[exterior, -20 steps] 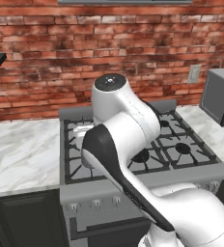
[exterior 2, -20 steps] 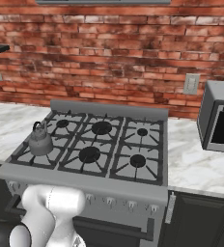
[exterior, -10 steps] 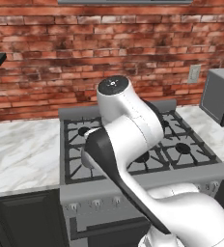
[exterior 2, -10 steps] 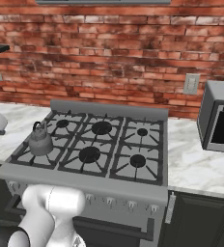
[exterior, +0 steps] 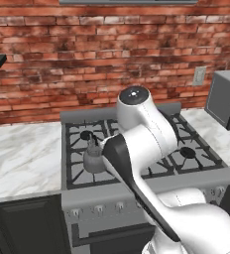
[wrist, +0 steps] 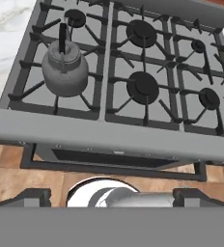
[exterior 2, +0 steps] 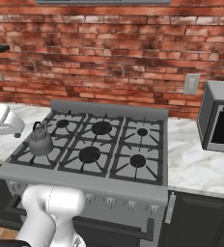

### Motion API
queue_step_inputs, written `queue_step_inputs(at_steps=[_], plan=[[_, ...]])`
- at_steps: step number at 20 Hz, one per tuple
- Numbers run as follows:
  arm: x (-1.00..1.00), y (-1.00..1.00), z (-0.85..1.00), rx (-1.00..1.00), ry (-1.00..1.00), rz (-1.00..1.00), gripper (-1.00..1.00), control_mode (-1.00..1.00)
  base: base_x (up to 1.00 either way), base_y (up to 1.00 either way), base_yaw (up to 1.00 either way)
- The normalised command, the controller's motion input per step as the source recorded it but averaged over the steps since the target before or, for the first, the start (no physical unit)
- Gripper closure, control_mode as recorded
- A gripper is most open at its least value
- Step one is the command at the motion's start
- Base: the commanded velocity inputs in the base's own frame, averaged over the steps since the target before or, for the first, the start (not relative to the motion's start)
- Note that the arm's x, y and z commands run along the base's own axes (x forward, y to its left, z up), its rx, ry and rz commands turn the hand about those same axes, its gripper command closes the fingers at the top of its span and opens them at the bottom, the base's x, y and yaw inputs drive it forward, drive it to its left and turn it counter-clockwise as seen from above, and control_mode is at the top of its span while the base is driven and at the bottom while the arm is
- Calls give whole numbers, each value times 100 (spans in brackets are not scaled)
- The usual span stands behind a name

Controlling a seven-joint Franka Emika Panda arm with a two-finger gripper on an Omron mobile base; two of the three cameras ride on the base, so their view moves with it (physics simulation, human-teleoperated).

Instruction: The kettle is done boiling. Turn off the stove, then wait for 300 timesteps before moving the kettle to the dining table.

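Note:
The small grey kettle stands upright on the front left burner of the steel stove. Its thin dark handle points up. A row of small knobs runs along the stove front. My gripper hovers above and in front of the stove, open, its dark fingertips wide apart with nothing between them. It is well clear of the kettle. The dining table is out of view.
My white arm rises in front of the stove's middle burners. A grey microwave sits on the marble counter to the right. More marble counter lies left of the stove. A brick wall stands behind.
My arm's upper joint has swung right in the left base view, uncovering the kettle. A white part of the arm has come in at the left edge of the right base view. The kettle stays put.

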Motion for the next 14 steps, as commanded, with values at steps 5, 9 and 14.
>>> queue_step_inputs(at_steps=[5, 9, 14], plan=[[49, 1, -1, 0, 0, 4, -100, -100, 0, 0, 0], [54, 7, 0, 0, 1, 1, -100, -100, 0, 0, 0], [53, 27, -4, 0, 5, 0, -100, -100, 0, 0, 0]])
